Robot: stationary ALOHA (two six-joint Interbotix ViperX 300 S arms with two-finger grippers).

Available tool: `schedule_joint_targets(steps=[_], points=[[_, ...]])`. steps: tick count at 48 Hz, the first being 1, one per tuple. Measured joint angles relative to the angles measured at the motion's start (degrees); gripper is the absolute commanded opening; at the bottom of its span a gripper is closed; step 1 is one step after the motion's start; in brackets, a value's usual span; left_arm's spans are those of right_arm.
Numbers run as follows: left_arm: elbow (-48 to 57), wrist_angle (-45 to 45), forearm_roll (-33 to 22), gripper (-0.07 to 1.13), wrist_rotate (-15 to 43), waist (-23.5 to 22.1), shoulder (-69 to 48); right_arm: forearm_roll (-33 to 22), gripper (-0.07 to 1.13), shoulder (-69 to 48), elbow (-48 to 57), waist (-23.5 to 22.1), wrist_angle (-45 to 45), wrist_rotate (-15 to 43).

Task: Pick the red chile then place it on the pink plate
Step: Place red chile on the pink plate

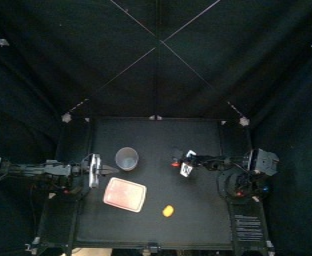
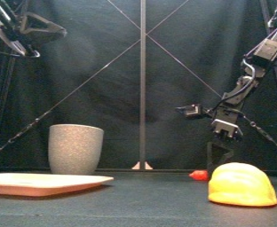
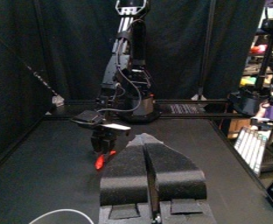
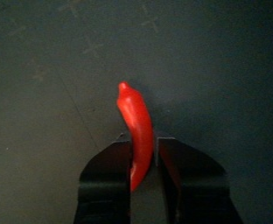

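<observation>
Right wrist view has the right claw (image 4: 143,149) closed on the red chile (image 4: 129,118), pinching only its thin end while most of the pod sticks out past the jaws. My guess is that it could swivel or slip free in the carry and fall on the tabletop (image 1: 186,225) short of the pink plate (image 1: 125,194). The way there looks open between the grey cup (image 1: 127,157) just behind the plate and the yellow toy (image 1: 168,210) near its right front corner, while the left claw (image 3: 150,144) rests closed and empty at the plate's left.
</observation>
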Motion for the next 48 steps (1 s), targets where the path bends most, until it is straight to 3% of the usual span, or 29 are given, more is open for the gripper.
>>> schedule_joint_targets(steps=[10, 21, 31, 48], points=[[0.1, -0.1, 0.0, -0.03, 0.0, 0.0, 0.0, 0.3, 0.37, -0.5, -4.2, 3.3, 2.3, 0.0], [0.1, 0.0, 0.0, -0.03, 0.0, 0.0, 0.0, 0.0, 0.37, 0.4, -16.3, 13.4, 2.5, -0.4], [0.0, 0.0, 0.1, -0.03, 0.0, 0.0, 0.0, -1.3, 0.37, 9.5, -28.8, 20.0, 2.5, -0.4], [0.1, -0.1, 0.0, -0.03, 0.0, 0.0, -0.3, -8.2, 0.44, 28.2, -50.2, 26.3, 7.0, 0.1]])
